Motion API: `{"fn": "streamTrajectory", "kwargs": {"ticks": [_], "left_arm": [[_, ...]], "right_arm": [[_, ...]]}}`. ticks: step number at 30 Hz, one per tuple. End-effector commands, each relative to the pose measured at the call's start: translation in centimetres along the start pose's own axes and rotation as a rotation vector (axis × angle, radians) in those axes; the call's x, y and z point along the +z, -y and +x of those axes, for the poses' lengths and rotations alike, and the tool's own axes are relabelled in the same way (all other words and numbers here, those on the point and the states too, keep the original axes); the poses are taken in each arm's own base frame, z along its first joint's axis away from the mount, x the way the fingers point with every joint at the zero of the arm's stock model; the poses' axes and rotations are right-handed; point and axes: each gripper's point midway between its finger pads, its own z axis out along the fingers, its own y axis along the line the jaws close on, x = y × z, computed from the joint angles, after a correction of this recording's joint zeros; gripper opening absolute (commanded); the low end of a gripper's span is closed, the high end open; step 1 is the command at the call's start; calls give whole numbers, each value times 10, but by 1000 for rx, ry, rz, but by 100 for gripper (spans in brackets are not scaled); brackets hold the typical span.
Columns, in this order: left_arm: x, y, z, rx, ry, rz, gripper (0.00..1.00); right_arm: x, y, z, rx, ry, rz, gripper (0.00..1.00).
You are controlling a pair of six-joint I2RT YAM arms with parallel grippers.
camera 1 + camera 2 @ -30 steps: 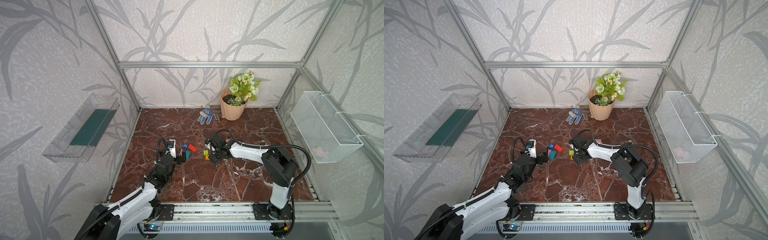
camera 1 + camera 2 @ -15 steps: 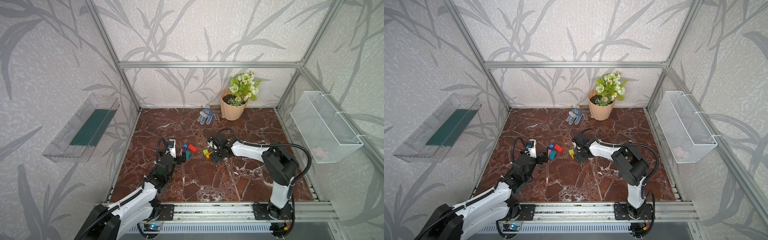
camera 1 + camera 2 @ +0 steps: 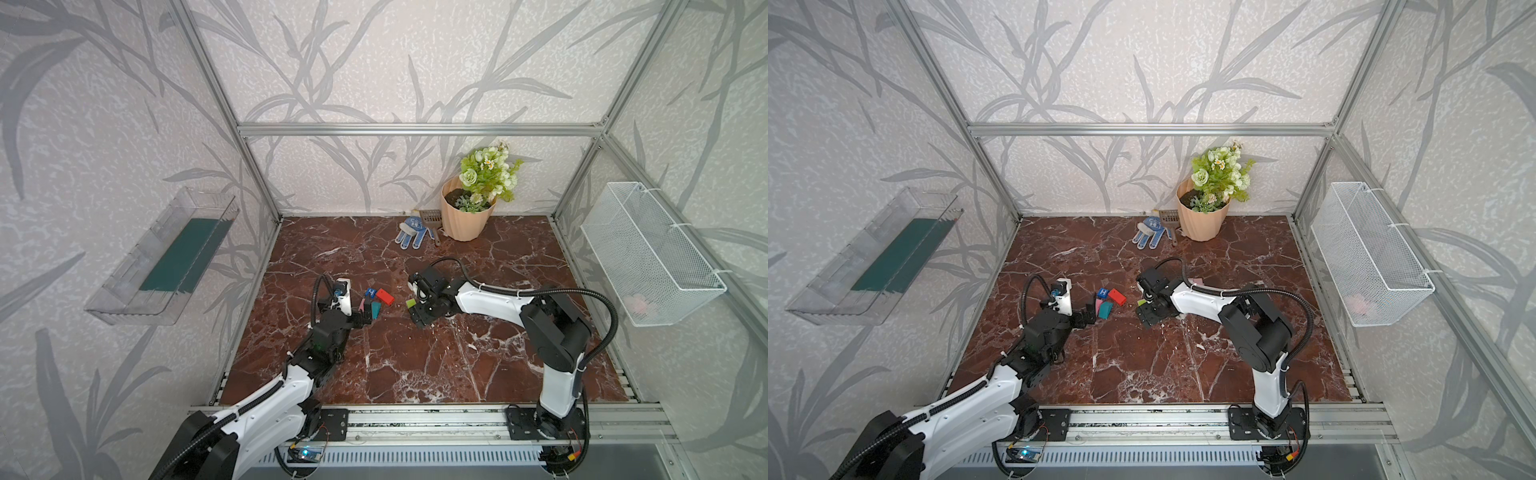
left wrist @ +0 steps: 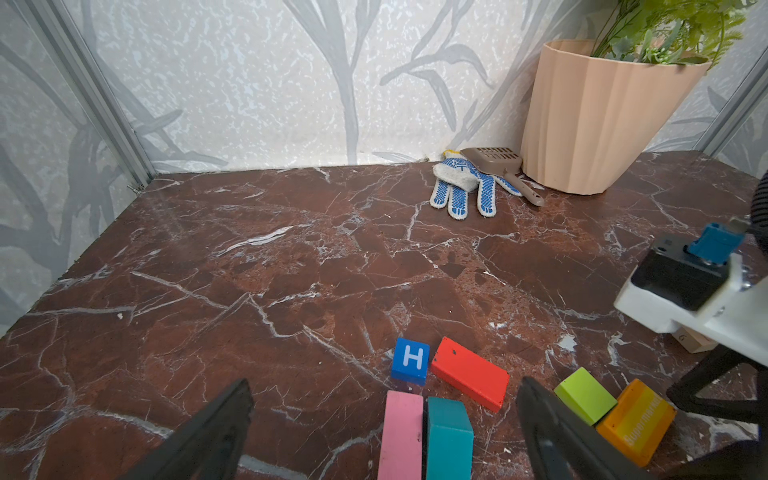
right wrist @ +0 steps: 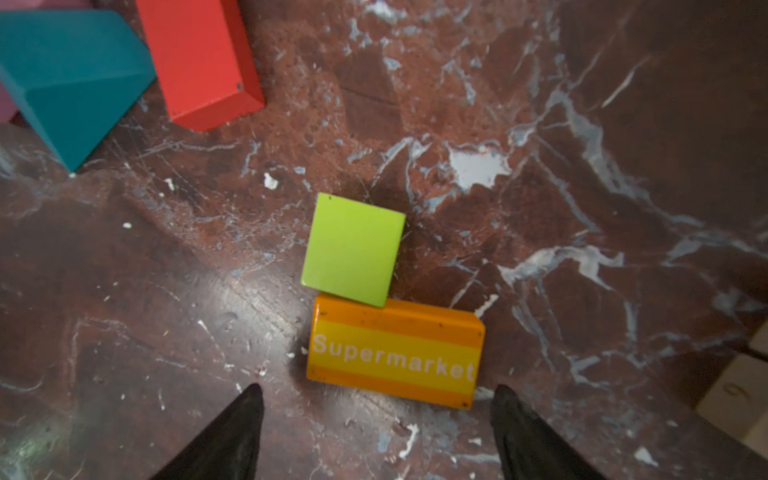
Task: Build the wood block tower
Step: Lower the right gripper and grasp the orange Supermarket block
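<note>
The wood blocks lie singly on the marble floor and no tower is in view. A blue H cube (image 4: 409,359), a red block (image 4: 469,376), a pink block (image 4: 401,432) and a teal block (image 4: 449,436) sit in a cluster. My left gripper (image 4: 386,388) stands open, with the pink and teal blocks lying below and beyond its fingers. A lime green block (image 5: 353,249) touches the orange "Supermarket" block (image 5: 395,357). My right gripper (image 5: 378,392) hovers open over the orange block and holds nothing. In both top views the grippers (image 3: 365,318) (image 3: 417,316) face each other across the blocks.
A peach flowerpot (image 3: 463,220), a blue-dotted glove (image 3: 409,232) and a small scoop (image 4: 498,164) stand by the back wall. A tan block (image 4: 694,343) lies behind the right arm, and another pink block (image 3: 1197,281) beside it. A wire basket (image 3: 648,253) hangs on the right wall.
My right gripper's jaws have opened wider above the orange and green blocks. The left arm and the other blocks have not moved.
</note>
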Motion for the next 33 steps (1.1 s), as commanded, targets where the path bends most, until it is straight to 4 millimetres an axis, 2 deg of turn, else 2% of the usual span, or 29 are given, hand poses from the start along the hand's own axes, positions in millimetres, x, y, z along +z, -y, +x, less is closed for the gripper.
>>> {"fn": "streamTrajectory", "kwargs": {"ticks": [1, 8, 21, 28, 33], "left_arm": [[-2, 1, -5, -3, 27, 5, 99], [-2, 1, -6, -3, 28, 7, 99], [-3, -1, -5, -8, 31, -3, 99], [-4, -1, -6, -9, 34, 0, 99], [-3, 0, -6, -6, 34, 6, 99]], "right_arm": [[5, 10, 9, 46, -52, 94, 84], [11, 17, 8, 52, -68, 144, 84], [22, 10, 3, 57, -83, 118, 78], [27, 11, 2, 61, -93, 125, 66], [25, 17, 4, 60, -91, 161, 63]]}}
